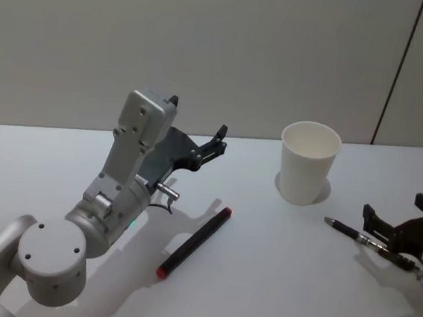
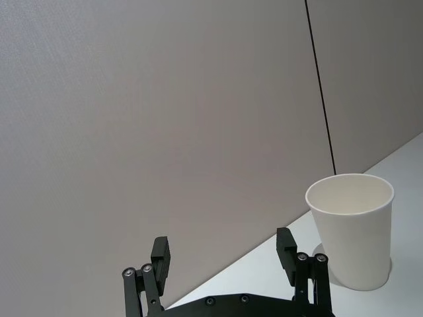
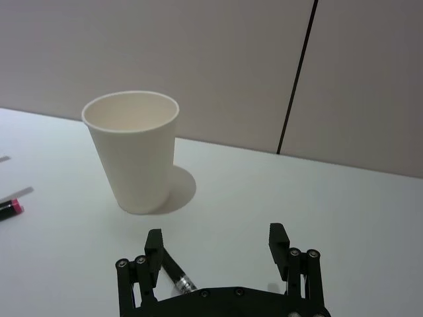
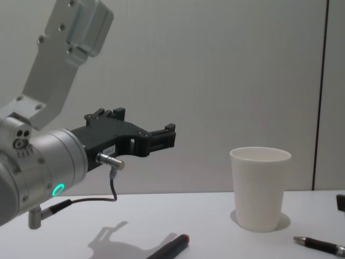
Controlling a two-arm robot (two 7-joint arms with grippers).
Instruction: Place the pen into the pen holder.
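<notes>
White paper makes the cup (image 1: 308, 164), which stands upright and empty on the far right part of the table (image 1: 280, 300). The pen (image 1: 354, 232), dark with a silver tip, lies flat on the table to the right of the cup and nearer to the robot, apart from it. Its long axis runs mostly left to right. The tip points left and a little far, toward the table just in front of the cup, and the tail goes right and near, under the right gripper (image 1: 393, 206).

This gripper sits low over the pen with its fingers spread wide, holding nothing. In the right wrist view the barrel passes obliquely close to one finger and goes under the palm, so the pen does not cross the middle of the gap. I judge that the coming move depends on this: the fingers must turn or shift until they close across the barrel, not along it. The cup lies left and far from this gripper, ahead of its fingers.

The left gripper (image 2: 223, 243) hangs high above the left side of the table, also spread and empty, pointing right toward the cup. A black marker (image 1: 194, 241), red at its ends, lies between the arms, running from near left to far right. The right arm is clearly nearer to the pen.
</notes>
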